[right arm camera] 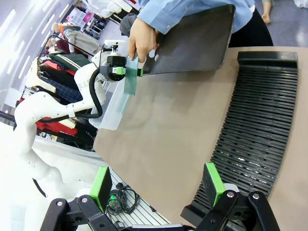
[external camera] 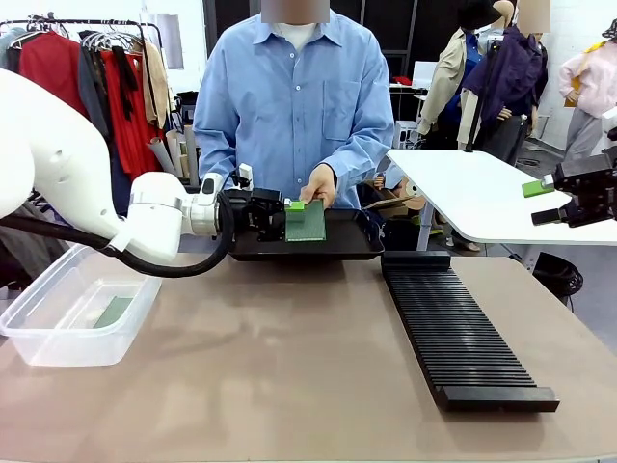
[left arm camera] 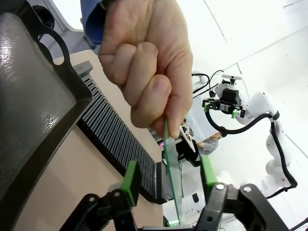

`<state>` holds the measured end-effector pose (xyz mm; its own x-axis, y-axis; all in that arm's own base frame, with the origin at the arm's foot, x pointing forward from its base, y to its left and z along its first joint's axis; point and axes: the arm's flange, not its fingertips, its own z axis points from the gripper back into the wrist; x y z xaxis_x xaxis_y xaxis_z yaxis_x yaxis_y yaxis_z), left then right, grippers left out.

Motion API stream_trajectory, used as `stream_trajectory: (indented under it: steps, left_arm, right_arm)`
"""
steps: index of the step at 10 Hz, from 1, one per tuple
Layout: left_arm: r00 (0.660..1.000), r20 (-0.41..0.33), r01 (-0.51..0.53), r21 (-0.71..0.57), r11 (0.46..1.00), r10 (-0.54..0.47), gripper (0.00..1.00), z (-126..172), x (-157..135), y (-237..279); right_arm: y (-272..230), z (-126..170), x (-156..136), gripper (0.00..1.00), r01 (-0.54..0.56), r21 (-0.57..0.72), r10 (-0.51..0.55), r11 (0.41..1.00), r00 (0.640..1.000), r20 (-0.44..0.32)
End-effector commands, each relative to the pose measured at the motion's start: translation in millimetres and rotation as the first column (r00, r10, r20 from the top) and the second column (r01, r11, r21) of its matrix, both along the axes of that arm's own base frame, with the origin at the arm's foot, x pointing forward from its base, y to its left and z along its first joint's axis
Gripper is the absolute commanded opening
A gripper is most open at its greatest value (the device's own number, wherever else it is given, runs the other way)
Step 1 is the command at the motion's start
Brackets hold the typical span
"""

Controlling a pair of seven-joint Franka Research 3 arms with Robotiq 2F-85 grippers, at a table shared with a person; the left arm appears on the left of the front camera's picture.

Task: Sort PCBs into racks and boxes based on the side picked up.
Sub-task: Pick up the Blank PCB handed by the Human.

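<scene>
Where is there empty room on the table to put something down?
The big bare patch is the brown table between the clear box on the left and the black rack on the right, in front of the tray. It is crowded over the tray: the person's hand holds a PCB inside the open left gripper.

Bare tabletop between tub and rack

**Table layout**

Box at the table's left edge, one PCB lying in it; rack along the right. Tray at the far middle, before the person, whose hand holds another PCB over it, between the left gripper's fingers
</scene>
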<state>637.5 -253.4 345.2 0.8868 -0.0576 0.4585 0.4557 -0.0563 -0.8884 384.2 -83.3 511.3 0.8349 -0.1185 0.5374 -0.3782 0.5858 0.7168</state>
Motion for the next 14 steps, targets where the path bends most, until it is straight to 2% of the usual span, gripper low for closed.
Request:
stream_trajectory:
  steps: [1,2,3,7,8,9,14]
  left_arm:
    - [1.000,0.006,0.015,-0.009,1.000,-0.015,0.21,-1.9,-1.8,5.3]
    - [1.000,0.002,0.018,-0.009,1.000,-0.018,0.02,-2.0,-1.9,5.4]
    - [1.000,-0.005,0.022,-0.008,1.000,-0.022,0.00,-2.0,-1.7,6.1]
    - [0.999,-0.013,0.035,-0.021,0.999,-0.035,0.00,-1.7,-1.8,8.6]
    - [0.993,-0.021,0.115,-0.042,0.993,-0.116,0.00,-1.9,-3.1,9.9]
    - [1.000,-0.007,0.014,-0.016,1.000,-0.014,0.00,-1.2,-0.2,4.1]
    - [1.000,-0.007,0.014,-0.016,1.000,-0.014,0.00,-1.2,-0.2,4.1]
  right_arm:
    - [2.3,2.8,3.7,1.00,0.004,0.023,-0.005,1.000,1.000,0.019]
    - [2.3,2.8,3.7,1.00,0.004,0.023,-0.005,1.000,1.000,0.019]
    - [2.3,2.8,3.7,1.00,0.004,0.023,-0.005,1.000,1.000,0.019]
    - [2.3,2.8,3.7,1.00,0.004,0.023,-0.005,1.000,1.000,0.019]
    - [2.3,2.8,3.7,1.00,0.004,0.023,-0.005,1.000,1.000,0.019]
    - [2.3,2.8,3.7,1.00,0.004,0.023,-0.005,1.000,1.000,0.019]
    - [2.3,2.8,3.7,1.00,0.004,0.023,-0.005,1.000,1.000,0.019]
